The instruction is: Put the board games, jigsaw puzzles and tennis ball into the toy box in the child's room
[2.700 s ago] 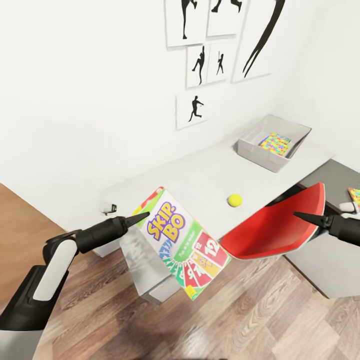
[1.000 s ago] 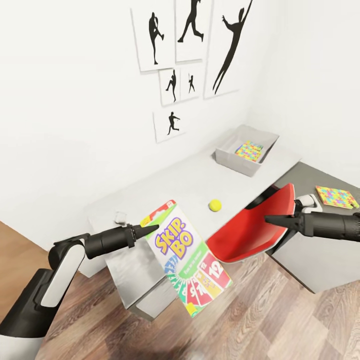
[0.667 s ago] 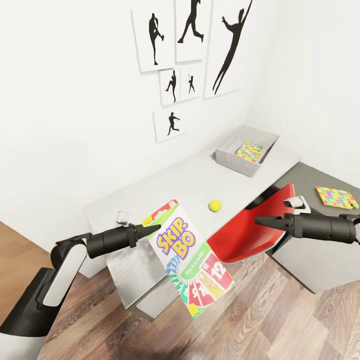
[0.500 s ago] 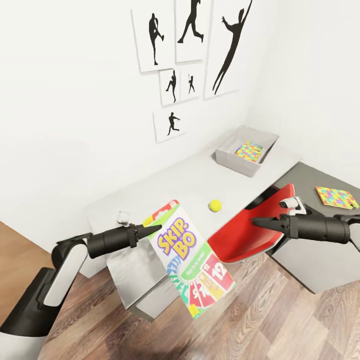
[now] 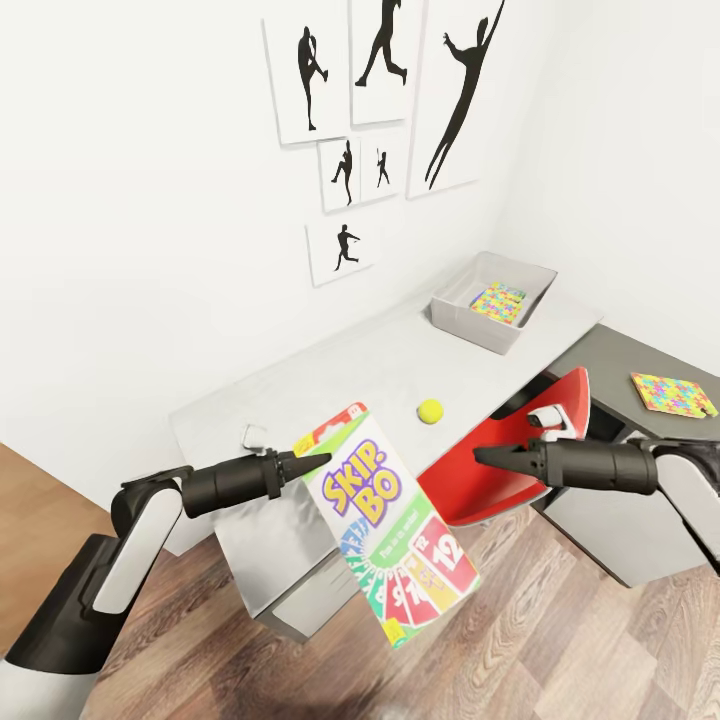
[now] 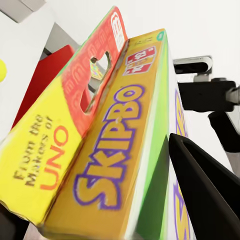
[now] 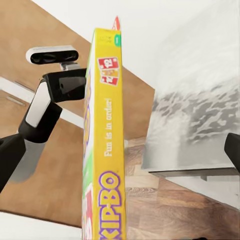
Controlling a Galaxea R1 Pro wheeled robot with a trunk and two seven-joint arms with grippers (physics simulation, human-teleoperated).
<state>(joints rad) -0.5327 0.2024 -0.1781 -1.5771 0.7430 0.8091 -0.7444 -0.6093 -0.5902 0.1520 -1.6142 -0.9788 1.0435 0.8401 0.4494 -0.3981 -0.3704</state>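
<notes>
My left gripper point(image 5: 318, 461) is shut on the top corner of the Skip-Bo board game point(image 5: 392, 522), which hangs tilted in the air in front of the table point(image 5: 330, 385). The left wrist view has the box's yellow edge point(image 6: 110, 135) between the dark fingers point(image 6: 200, 190). My right gripper point(image 5: 480, 456) is open, level with the box and a short way to its right, not touching it; its view faces the box's side point(image 7: 105, 150). The tennis ball point(image 5: 430, 410) lies on the table. The toy box point(image 5: 455, 312) at the far end holds one jigsaw puzzle point(image 5: 498, 300).
A red chair point(image 5: 490, 470) stands at the table's front, right under my right arm. A second colourful jigsaw puzzle point(image 5: 672, 393) lies on the lower dark grey cabinet point(image 5: 620, 350) at the right. Silhouette pictures hang on the wall behind. The floor is wood.
My right gripper has moved left, closer to the Skip-Bo box. My left gripper has carried the box slightly to the right. Before that, the camera view shifted.
</notes>
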